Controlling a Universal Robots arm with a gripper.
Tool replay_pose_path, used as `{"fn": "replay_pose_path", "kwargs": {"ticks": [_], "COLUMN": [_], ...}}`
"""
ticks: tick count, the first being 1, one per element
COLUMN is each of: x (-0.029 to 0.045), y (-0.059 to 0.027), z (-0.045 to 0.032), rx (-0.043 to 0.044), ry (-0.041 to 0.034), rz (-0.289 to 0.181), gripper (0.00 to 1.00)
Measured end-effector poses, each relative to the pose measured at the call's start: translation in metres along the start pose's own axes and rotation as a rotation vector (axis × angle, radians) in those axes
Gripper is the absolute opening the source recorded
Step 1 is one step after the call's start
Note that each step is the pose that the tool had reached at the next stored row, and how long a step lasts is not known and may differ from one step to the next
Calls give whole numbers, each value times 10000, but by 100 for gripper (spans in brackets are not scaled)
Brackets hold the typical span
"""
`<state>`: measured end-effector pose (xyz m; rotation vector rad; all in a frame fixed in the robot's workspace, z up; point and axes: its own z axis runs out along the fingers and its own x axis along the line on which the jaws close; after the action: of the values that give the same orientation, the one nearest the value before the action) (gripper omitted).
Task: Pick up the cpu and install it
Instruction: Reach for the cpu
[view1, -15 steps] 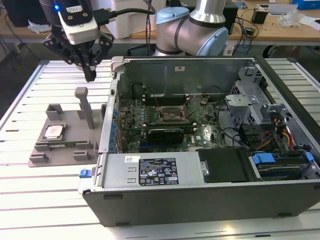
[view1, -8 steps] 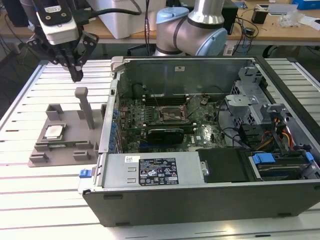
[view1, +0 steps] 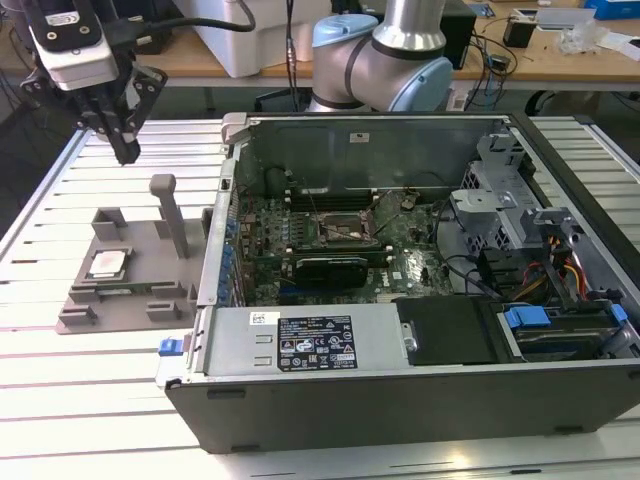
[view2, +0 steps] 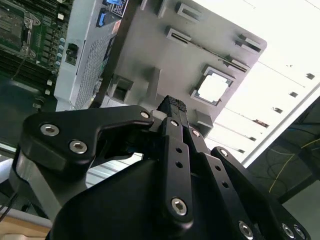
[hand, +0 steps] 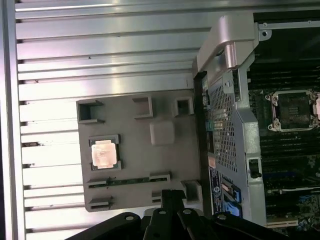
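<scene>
Exterior view shows the gripper (view1: 128, 150) raised over the far part of the slatted table (view1: 80, 400), on the exterior view's left of the open computer case (view1: 400, 380). Its fingers are closed together and grip nothing. The cpu (view1: 106, 264) lies flat, metal lid up, in a square recess of the grey fixture plate (view1: 150, 260), well apart from the gripper and from the motherboard socket (view1: 345, 232) inside the case. In both wrist views the cpu (view2: 212, 88) (hand: 104, 153) sits level in its recess.

Handling, as judged:
- Light, thin and rigid.
- The polished lid is likely slippery.
- The underside contacts are probably fragile.
- Hold it by two opposite edges of the darker rim and keep it level.
</scene>
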<state>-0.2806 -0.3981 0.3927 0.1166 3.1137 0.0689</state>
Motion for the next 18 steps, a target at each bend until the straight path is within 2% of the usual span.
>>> {"fn": "replay_pose_path", "kwargs": {"ticks": [15, 18], "x": [233, 316], "y": [-17, -23], "z": [-3, -6], "rx": [0, 1], "ry": [0, 0], "rz": [0, -1], "gripper": [11, 11]}}
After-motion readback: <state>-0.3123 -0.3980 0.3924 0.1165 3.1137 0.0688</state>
